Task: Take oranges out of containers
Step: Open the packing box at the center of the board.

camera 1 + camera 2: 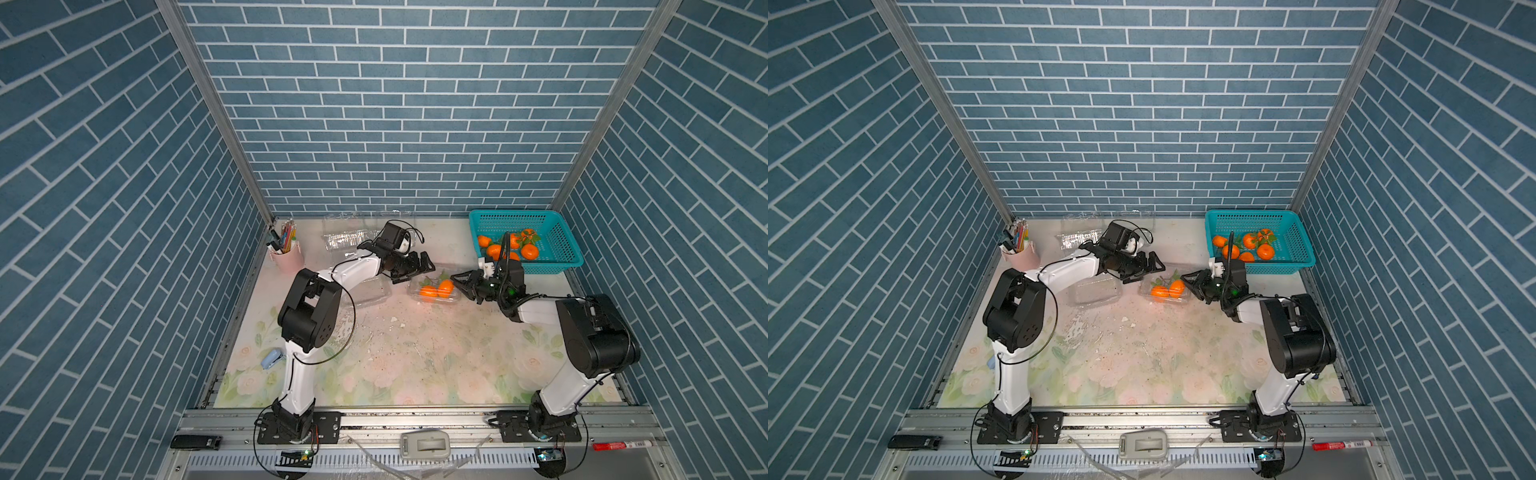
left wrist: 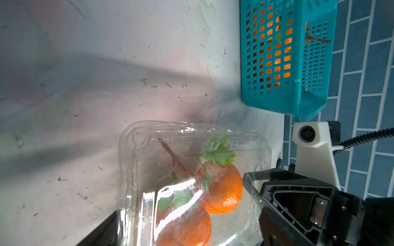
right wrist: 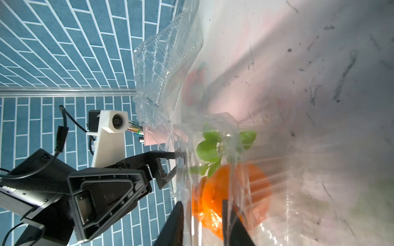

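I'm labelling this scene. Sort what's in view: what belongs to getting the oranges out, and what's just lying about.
Job: clear container with two oranges inside; empty clear containers; teal basket holding oranges already out.
Lying about: pink pen cup; red marker; small blue object; grey device on the front rail.

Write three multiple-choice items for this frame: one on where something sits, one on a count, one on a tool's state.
1. Where does the teal basket stand? A) far right corner B) near left corner C) table centre
2. How many oranges lie in the filled clear container? A) one B) two C) four
3. How is the left tool? A) shut on an orange B) shut on the basket rim C) wide open, empty

Answers: 1 A, it sits where the back and right walls meet. 2 B, two leafy oranges show through the plastic. 3 C, its jaws stand wide apart with nothing between them.
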You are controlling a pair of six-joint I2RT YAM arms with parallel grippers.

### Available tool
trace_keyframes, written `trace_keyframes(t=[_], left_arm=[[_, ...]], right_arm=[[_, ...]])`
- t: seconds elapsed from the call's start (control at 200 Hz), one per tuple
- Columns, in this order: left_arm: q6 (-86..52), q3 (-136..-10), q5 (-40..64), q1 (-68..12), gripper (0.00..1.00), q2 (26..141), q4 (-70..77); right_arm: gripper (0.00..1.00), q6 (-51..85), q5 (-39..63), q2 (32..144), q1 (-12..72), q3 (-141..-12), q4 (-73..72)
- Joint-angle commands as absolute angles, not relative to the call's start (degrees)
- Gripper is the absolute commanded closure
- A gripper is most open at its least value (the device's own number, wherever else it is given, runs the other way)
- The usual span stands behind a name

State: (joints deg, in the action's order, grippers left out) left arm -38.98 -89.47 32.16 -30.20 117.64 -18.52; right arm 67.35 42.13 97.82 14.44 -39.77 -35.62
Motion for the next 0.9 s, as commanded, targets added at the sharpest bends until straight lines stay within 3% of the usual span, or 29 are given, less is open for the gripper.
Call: trace_keyframes(t=[0.0, 0.205, 0.62, 0.895], left_arm=[[-38.6, -89.4, 37.3, -31.8, 0.01, 116.8, -15.7], [-41.4, -88.9, 37.2, -31.6, 0.01, 116.3, -15.8], [-42.5, -86.0, 31.8, -30.5, 0.00, 110.5, -21.3], [-48.2, -80.6, 35.9, -28.9, 0.01, 109.1, -15.9]], right_arm=[[0.73, 71.3, 41.5, 96.9, 15.0, -39.0, -36.9], [0.85, 73.5, 38.4, 93.5, 13.1, -35.3, -37.5], [0.86, 70.8, 41.0, 93.4, 10.5, -35.2, -35.5], [0.86, 70.8, 41.1, 95.6, 10.5, -38.3, -35.2]])
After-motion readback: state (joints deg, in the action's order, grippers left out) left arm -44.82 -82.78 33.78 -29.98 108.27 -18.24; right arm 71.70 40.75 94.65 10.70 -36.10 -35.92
